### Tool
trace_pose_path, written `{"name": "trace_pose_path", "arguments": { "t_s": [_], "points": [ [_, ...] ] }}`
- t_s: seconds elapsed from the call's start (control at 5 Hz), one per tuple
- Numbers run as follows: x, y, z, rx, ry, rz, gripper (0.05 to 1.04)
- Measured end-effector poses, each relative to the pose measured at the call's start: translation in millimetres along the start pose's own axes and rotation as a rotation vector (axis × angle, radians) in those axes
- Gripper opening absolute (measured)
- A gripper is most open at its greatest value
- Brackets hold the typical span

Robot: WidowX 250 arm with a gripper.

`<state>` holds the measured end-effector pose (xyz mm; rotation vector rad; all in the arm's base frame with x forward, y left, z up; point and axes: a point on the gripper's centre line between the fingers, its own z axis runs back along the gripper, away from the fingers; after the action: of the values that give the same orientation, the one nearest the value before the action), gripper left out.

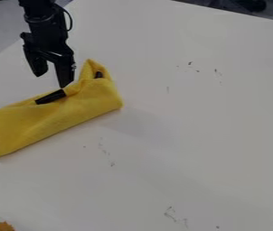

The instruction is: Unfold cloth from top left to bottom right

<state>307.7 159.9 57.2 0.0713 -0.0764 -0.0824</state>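
So the gripper [51,80] is spread wide with nothing in it, right at the upper edge of the folded yellow cloth [69,115] on the table's [193,126] left side, and imo a shallow pinch could just slip off or bunch the layers.

White tbl [205,131] w/ dark marks [111,164]; folded yellow cloth [72,113] on it.
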Motion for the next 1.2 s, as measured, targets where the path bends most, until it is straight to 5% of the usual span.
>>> {"name": "trace_pose_path", "arguments": {
  "t_s": [0.2,0.8,1.2],
  "points": [
    [-3,-3,-12,-0.018,0.022,0.0,1.0],
    [-6,1,-36,0.018,-0.117,-0.012,0.941],
    [-6,2,-32,0.041,-0.075,-0.042,0.349]
  ]
}}
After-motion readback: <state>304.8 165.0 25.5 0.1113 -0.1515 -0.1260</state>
